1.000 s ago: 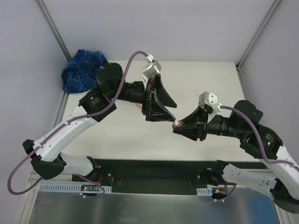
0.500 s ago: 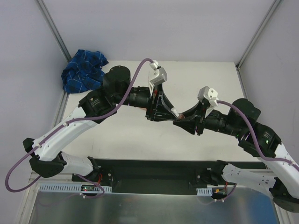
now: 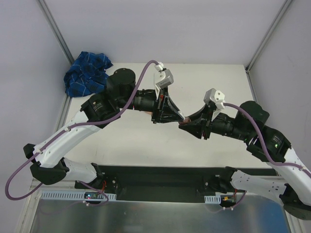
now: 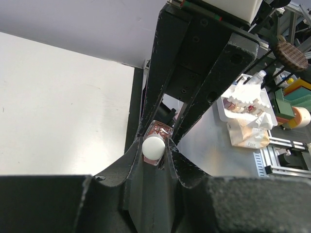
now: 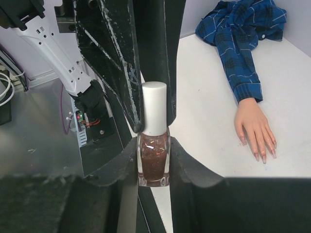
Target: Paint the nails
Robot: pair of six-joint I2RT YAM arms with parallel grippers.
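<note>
**Change from 1 second earlier.** The left gripper (image 4: 155, 145) had gone from wide open to clenched on the white cap (image 5: 154, 109) of the bottle (image 5: 154, 162). Both arms had moved only slightly, and the 2 grippers met tip to tip above the middle of the table (image 3: 126, 145). The right gripper was unchanged, grasping the bottle's glass body, which held glittery red-brown polish.

**Pose.** The left arm (image 3: 73, 131) rose from the near-left edge, bent at the elbow and pointed its wrist to the right. The right arm mirrored it from the near-right edge. The bottle sat in line between the 2 grippers, cap toward the left one, with 1 finger pressed on each side of the cap and of the body.

**Task item.** The nails (image 5: 265, 158), light pink, tipped the hand (image 5: 252, 124). The hand lay palm down on the table, well apart from the bottle.

**Surroundings.** The blue plaid sleeve (image 3: 87, 73) was bunched in the far-left corner, with the hand extending from it toward the middle. In the top view the left arm covered the hand, so the nails showed only in the right wrist view.
</note>
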